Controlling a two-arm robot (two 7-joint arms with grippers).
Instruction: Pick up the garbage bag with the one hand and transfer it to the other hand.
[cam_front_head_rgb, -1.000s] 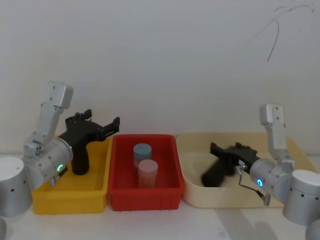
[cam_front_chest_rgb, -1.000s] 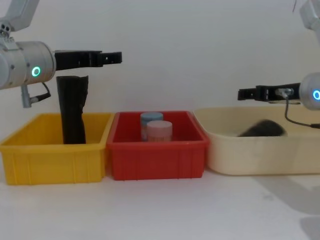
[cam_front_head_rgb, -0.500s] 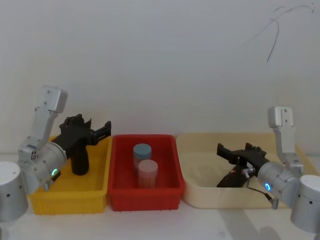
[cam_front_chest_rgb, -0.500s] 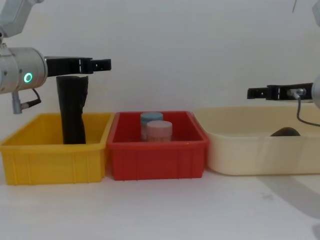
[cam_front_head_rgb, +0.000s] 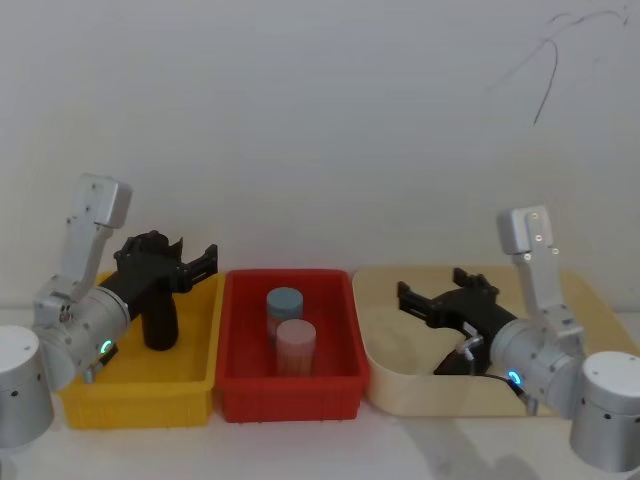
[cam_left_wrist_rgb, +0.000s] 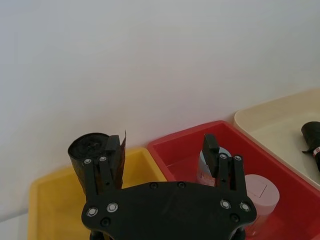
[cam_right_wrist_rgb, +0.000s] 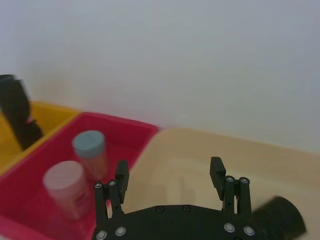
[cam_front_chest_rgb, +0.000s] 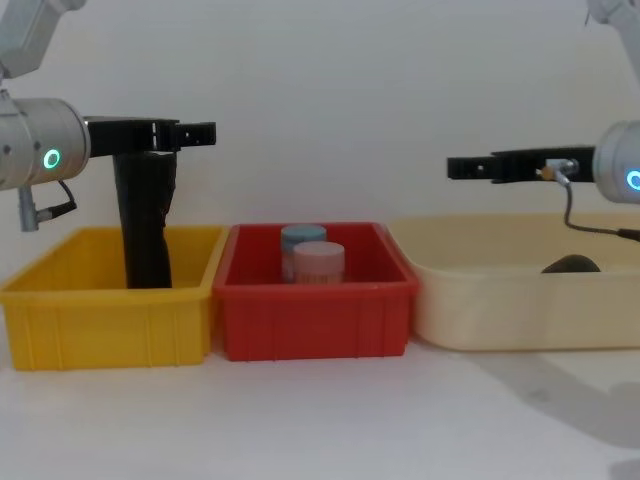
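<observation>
The garbage bag (cam_front_chest_rgb: 572, 264) lies low in the cream tub (cam_front_chest_rgb: 500, 300) at the chest view's lower right. The right gripper (cam_front_chest_rgb: 460, 167) hovers above the tub, fingers spread and empty. At upper left, the left gripper (cam_front_chest_rgb: 205, 132), likewise spread and empty, hangs beside the top of the upright black bundle (cam_front_chest_rgb: 145, 230) in the yellow bin (cam_front_chest_rgb: 100, 320).

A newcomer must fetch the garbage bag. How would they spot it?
On the white table, go to the cream bin on the robot's right, below the open right gripper. The garbage bag lies low inside: a black roll on its side, unlike the tall black bundle standing in the yellow bin.
</observation>
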